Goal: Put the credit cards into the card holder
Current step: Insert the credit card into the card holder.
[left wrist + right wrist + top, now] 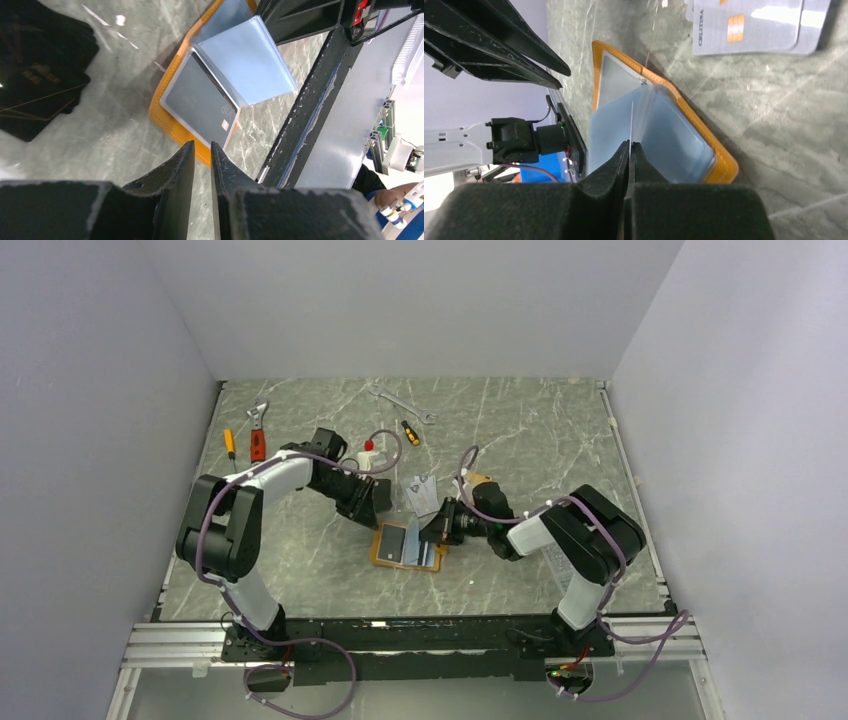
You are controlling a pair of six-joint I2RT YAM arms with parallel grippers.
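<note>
The orange card holder [381,556] lies open on the table between the arms. A grey card [200,100] sits in its left side. My right gripper [629,144] is shut on a clear pocket leaf [664,130] of the holder [719,165] and holds it up on edge. My left gripper [202,145] is empty, its jaws a narrow gap apart, just over the holder's orange edge [165,117]. Silver-grey credit cards [420,492] lie in a loose pile just beyond the holder, and they also show in the right wrist view [749,25].
Tools lie at the back: a wrench [257,418], a yellow screwdriver [229,443], a spanner [402,403] and a small screwdriver [410,432]. A small white bottle [368,452] stands by the left wrist. A flat black object [40,65] lies beside the holder.
</note>
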